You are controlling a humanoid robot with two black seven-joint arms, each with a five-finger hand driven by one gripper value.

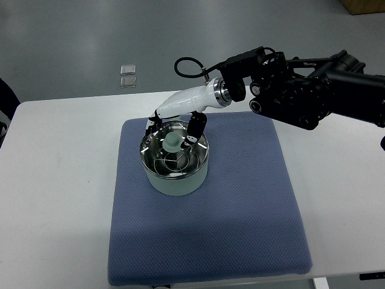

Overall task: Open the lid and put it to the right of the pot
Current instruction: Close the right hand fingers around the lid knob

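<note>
Fingers (194, 131) of right hand (180, 120) curled down around knob (172, 142), not yet pinching; contact not clear. Lid (174, 150) seated flat on pot (176, 174), on blue mat (204, 198). Likely glass with steel rim: rigid, slick, breakable. Knob the only hold. Round, no long axis; knob up.

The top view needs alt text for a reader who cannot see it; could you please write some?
The robot's right hand reaches over a lidded pot, fingers around the lid's knob. The pot sits on a blue mat on a white table.
</note>
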